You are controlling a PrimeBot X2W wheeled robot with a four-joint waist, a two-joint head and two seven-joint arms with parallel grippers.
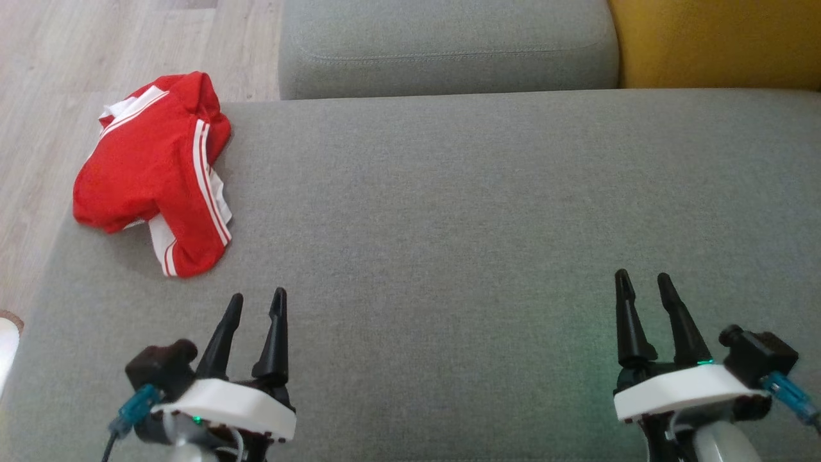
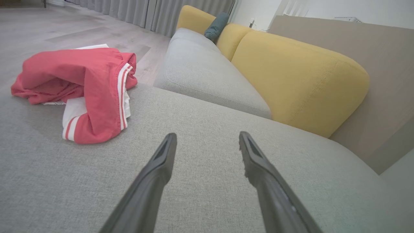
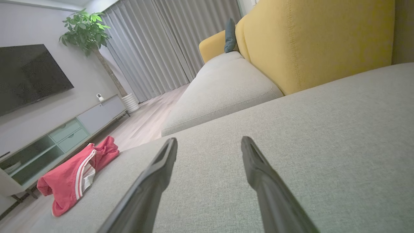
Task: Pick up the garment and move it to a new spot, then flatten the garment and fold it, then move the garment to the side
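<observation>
Soft crumpled cloth garment [image 1: 154, 173]; coarse matt woven sofa [image 1: 481, 224]; matt plastic fingers [image 1: 272, 333].

A grey woven-fabric sofa seat [image 1: 487, 212] adjoins yellow upholstered back cushions [image 2: 300, 77]. Pale wood-plank floor [image 1: 58, 58] extends to grey pleated curtains [image 3: 168, 42]. A black wall-mounted television [image 3: 29, 74] hangs above a low pale media cabinet [image 3: 97, 118].

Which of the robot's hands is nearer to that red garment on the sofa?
Left. The left hand is open just below and right of the red garment in the head view; the right hand is far across the grey cushion to its right.
</observation>
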